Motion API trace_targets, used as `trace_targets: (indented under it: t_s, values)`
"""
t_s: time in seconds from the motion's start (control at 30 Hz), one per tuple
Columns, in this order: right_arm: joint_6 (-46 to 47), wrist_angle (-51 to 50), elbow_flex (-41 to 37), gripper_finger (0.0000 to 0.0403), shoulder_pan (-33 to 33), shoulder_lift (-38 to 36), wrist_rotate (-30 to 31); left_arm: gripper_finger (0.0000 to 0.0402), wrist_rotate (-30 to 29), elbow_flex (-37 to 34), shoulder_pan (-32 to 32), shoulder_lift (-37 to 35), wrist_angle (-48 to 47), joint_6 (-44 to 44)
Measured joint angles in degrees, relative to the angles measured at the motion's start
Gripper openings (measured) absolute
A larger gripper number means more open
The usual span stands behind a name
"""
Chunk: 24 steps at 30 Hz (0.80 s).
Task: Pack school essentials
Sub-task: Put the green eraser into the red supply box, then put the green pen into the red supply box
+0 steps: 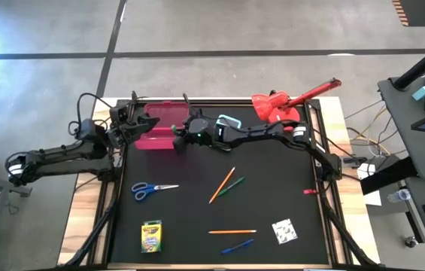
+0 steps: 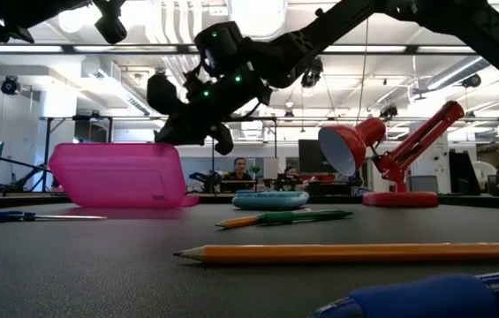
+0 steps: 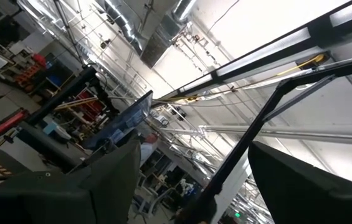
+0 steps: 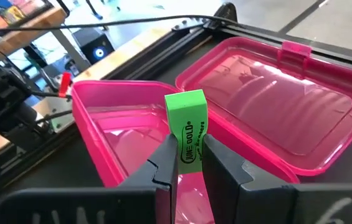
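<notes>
Right wrist view: right pincer (image 4: 190, 163) pinches green eraser (image 4: 187, 129) over pink case (image 4: 238, 112).

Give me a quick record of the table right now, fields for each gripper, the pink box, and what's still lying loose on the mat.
right gripper: shut on the green eraser, held over the open pink box
left gripper: open, holding nothing, waiting at the mat's far left edge beside the box
pink box: lid open, on the far left of the mat
loose on mat: scissors, crayon box, two orange pencils, green pencil, blue pen, white patterned square
also there: red desk lamp, turquoise calculator
</notes>
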Motion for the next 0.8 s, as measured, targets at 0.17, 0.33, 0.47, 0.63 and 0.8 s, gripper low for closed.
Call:
trace_targets:
  t_s: [0.17, 0.33, 0.47, 0.63, 0.8]
  values:
    - [0.0, -2.8, 0.5, 0.0048, 0.2, 0.0, -0.5, 0.0280, 0.0, 0.0, 0.0, -0.1, 0.0, 0.2]
    - [0.0, -4.8, 0.5, 0.0065, 0.3, 0.0, -3.3, 0.0280, 0.0, 0.0, 0.0, -0.1, 0.0, 0.2]
    - [0.0, -5.9, 0.5, 0.0100, 0.4, 0.0, -3.5, 0.0280, 0.0, -0.1, 0.0, -0.1, 0.0, 0.2]
    - [0.0, -6.5, 0.5, 0.0139, 0.4, -0.4, -3.5, 0.0280, 0.0, -0.1, 0.0, 0.9, 0.0, 0.2]
    - [-0.1, -8.8, 0.5, 0.0154, 0.4, -1.8, -4.6, 0.0280, 0.0, -0.1, 0.0, 2.0, 0.1, 0.2]
